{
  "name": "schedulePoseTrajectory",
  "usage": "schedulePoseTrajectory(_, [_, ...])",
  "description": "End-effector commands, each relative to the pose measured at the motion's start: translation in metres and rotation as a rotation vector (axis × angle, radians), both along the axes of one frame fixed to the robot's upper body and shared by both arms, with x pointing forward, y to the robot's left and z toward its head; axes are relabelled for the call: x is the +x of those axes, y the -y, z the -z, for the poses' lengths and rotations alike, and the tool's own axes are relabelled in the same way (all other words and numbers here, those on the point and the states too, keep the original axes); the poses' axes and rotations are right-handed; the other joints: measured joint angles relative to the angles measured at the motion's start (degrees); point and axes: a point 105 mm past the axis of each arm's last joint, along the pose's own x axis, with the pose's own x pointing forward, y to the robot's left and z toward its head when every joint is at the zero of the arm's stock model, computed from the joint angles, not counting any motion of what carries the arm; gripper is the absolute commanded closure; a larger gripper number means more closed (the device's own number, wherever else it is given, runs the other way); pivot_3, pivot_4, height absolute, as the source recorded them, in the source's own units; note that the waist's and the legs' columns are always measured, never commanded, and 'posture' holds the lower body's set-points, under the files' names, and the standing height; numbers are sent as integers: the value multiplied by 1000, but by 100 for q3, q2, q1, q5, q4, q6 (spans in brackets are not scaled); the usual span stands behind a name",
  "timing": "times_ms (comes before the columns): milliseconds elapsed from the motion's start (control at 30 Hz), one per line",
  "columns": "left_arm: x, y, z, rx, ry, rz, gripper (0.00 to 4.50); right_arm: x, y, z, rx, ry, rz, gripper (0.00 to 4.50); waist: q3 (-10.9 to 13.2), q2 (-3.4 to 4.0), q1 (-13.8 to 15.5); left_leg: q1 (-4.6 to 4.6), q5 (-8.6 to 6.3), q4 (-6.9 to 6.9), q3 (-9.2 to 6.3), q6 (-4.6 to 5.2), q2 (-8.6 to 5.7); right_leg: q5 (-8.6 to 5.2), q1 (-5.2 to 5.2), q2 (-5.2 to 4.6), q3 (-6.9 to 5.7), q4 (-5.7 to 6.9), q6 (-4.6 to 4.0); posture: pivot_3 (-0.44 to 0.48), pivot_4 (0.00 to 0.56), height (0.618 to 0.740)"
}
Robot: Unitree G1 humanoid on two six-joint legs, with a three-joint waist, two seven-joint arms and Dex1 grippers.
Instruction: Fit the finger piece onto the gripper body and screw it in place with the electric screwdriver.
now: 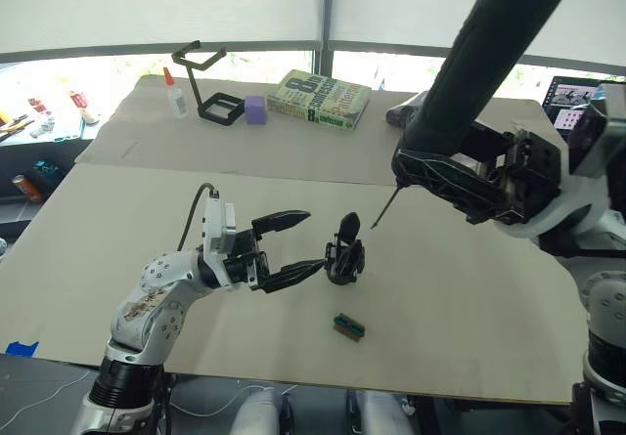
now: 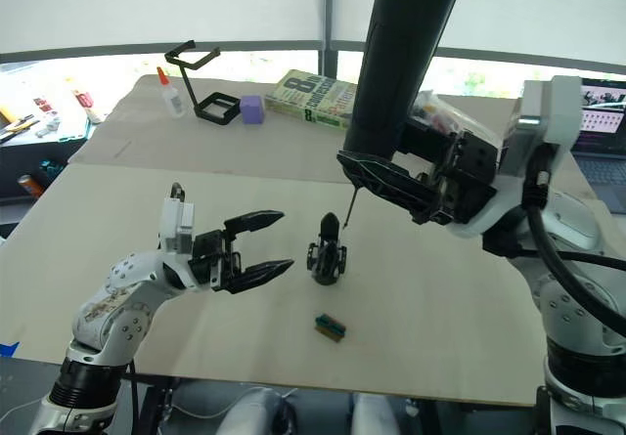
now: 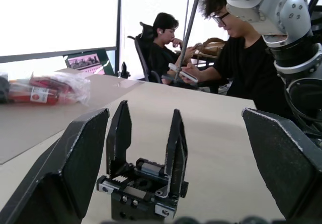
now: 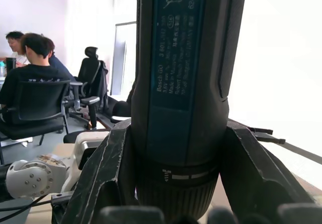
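Windows with pale blinds run behind a beige bench, and the wrist views catch seated people at desks further off. Near the middle of the bench stands the gripper body, upright on its base, with two black fingers rising from it in the left wrist view; which of them is the finger piece cannot be told apart. At about 9 o'clock from it the left gripper lies low over the bench with its two fingers spread wide, holding nothing; its lower fingertip reaches right up to the gripper body, though whether they touch cannot be told. From about 2 o'clock the right gripper is clamped tight around the electric screwdriver, whose thick black barrel slants up and away while its thin metal bit points down toward the gripper body, the tip just above and beside it at 1 o'clock, apart from it. A small green-and-brown block lies flat at 6 o'clock from the gripper body, near the front edge. At the far side, around 11 o'clock, sit a black wire-frame stand, a glue bottle, a purple cube and a book.
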Motion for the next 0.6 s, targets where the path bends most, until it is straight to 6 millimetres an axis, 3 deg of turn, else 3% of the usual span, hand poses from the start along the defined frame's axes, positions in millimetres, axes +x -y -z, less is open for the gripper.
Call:
schedulePoseTrajectory(33, [5,-3,-3,16,24,-41,0,-1,-6,-11,23,62,-11,2572,0,0,3,-2,0,0,0,0,0,0,-2,0,-1,0,0,0,150,740])
schedulePoseTrajectory(600, [6,-16,43,179,-38,-146,0,21,-30,17,-27,6,-53,2572,1,2,5,-12,1,0,3,-3,-1,0,-11,-2,-5,1,0,0,150,740])
